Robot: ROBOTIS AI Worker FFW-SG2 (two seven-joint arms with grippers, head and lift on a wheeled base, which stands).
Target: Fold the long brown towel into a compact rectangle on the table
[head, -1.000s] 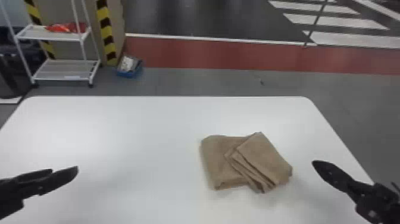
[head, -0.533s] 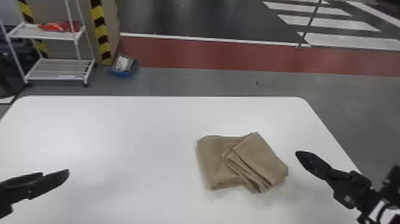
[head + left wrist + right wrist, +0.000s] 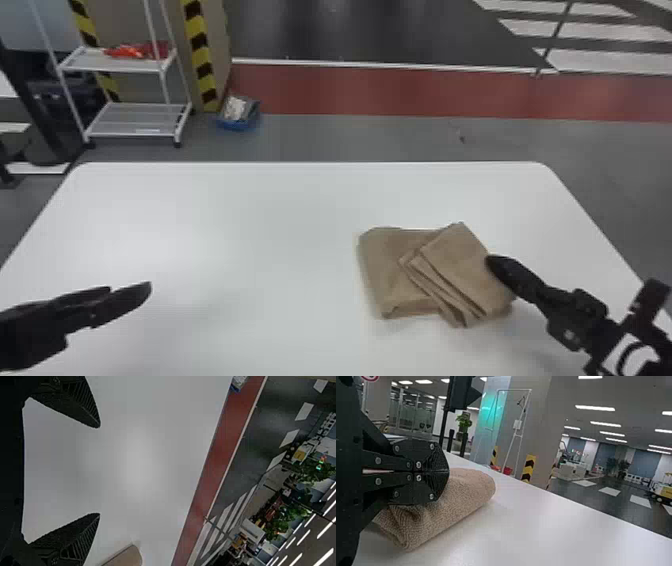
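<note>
On the right half of the table lies the brown towel, folded, with a layered flap turned askew over its right part. My right gripper is at the flap's right edge; in the right wrist view the right gripper has its fingers pressed together in front of the towel. Whether it touches the cloth I cannot tell. Over the table's left front, well away from the towel, is my left gripper. The left wrist view has the left gripper with fingers wide apart, and a towel corner beyond them.
The white table has rounded far corners. Behind it on the floor stand a white shelf rack holding red items and a blue bin, left of the red floor strip.
My right gripper has moved left, from beside the towel to the flap's right edge. The towel looks the same. The head view has shifted slightly.
</note>
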